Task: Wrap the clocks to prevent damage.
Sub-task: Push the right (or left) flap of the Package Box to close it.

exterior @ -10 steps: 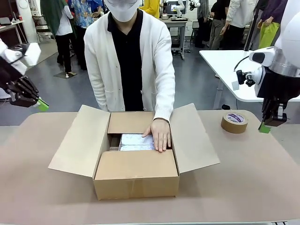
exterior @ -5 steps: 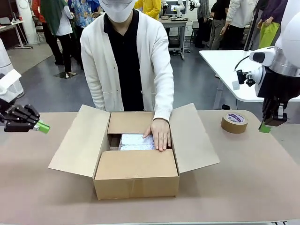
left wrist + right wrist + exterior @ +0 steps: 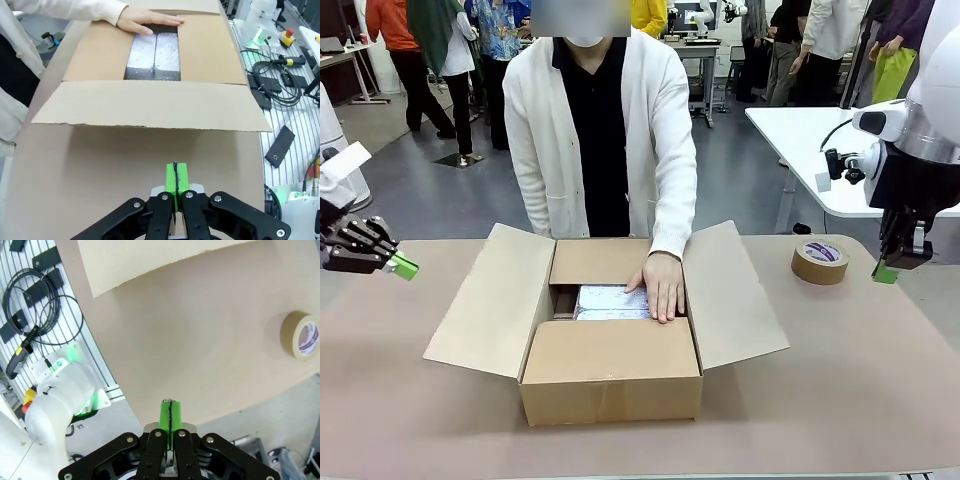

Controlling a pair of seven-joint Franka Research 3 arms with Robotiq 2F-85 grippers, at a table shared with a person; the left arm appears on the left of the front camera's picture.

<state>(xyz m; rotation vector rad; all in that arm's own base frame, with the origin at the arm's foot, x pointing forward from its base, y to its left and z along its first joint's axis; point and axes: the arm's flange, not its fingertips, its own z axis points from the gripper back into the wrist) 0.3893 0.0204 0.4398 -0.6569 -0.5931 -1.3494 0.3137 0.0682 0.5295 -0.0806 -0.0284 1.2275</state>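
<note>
An open cardboard box (image 3: pixel 610 370) stands mid-table with its flaps spread. Inside lie wrapped bundles (image 3: pixel 610 302) in silvery-white padding, also seen as bundles (image 3: pixel 152 52) in the left wrist view; the clocks themselves are hidden. The person's hand (image 3: pixel 662 285) rests flat on the bundles. My left gripper (image 3: pixel 402 267) hovers shut at the table's far left, pointing toward the box, with nothing between its green pads (image 3: pixel 175 180). My right gripper (image 3: pixel 885 272) hangs shut over the table's right edge, holding nothing; its pads (image 3: pixel 170 420) press together.
A roll of brown packing tape (image 3: pixel 820 261) lies at the back right, close to my right gripper, and appears as the tape roll (image 3: pixel 301 335) in the right wrist view. The person stands at the far side behind the box. Bare table (image 3: pixel 840 390) surrounds the box.
My left gripper has dropped from higher at the left edge and swung to point rightward at the box. The right gripper, the box and the person's hand have stayed put.
</note>
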